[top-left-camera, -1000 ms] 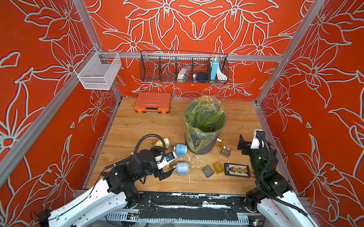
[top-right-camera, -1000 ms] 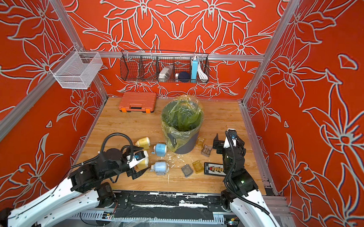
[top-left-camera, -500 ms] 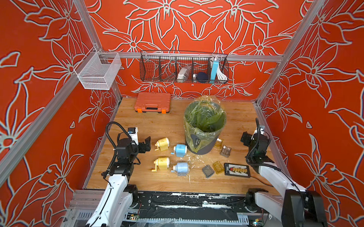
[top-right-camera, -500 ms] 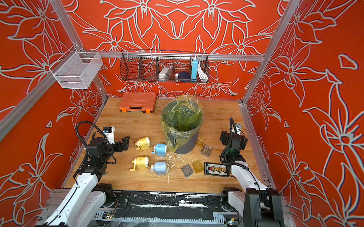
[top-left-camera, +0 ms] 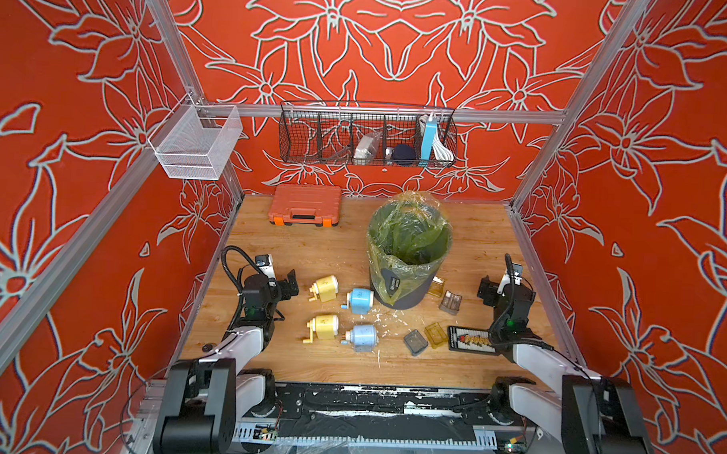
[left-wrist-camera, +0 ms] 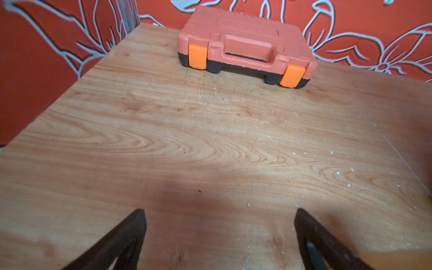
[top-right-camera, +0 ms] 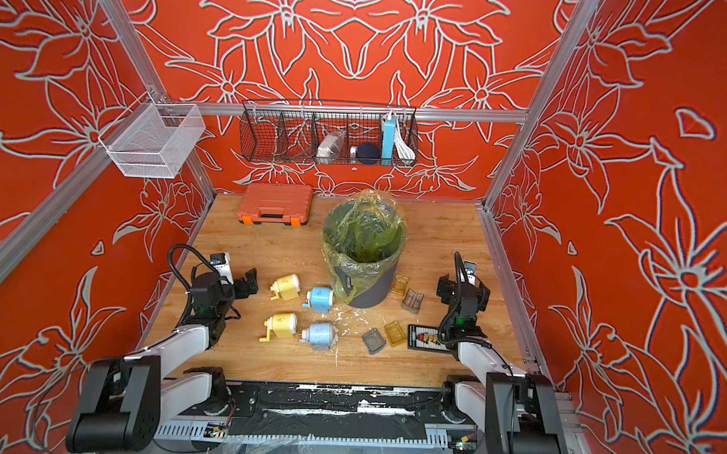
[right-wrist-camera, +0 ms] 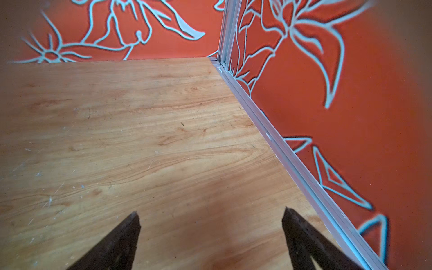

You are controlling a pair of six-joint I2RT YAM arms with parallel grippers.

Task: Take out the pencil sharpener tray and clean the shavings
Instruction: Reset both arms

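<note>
my left claw [left-wrist-camera: 218,211] spread wide, empty, above bare wooden tabletop [left-wrist-camera: 163,145]. my right claw [right-wrist-camera: 210,211] spread wide too, gripping nothing, near right wall. four small translucent plastic trays [top-left-camera: 415,342] lie out on wood beside grey bin with green liner [top-left-camera: 406,254]. pale whitish shavings [top-left-camera: 377,318] scattered between blue crank sharpeners [top-left-camera: 362,337] and bin.

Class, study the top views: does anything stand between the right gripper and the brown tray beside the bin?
Nothing visible does. Only bare tabletop lies between the open right gripper and the brown tray.
</note>
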